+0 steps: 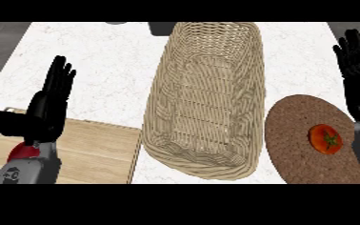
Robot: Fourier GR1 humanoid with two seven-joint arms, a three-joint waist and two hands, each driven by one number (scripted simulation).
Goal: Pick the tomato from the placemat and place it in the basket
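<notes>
Tomato (325,138) on placemat (304,124), beside basket (205,100)

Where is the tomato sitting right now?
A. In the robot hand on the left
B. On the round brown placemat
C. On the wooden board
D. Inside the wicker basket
B: the tomato lies on the round brown placemat, to the right of the basket, with neither robot hand touching it.
</notes>
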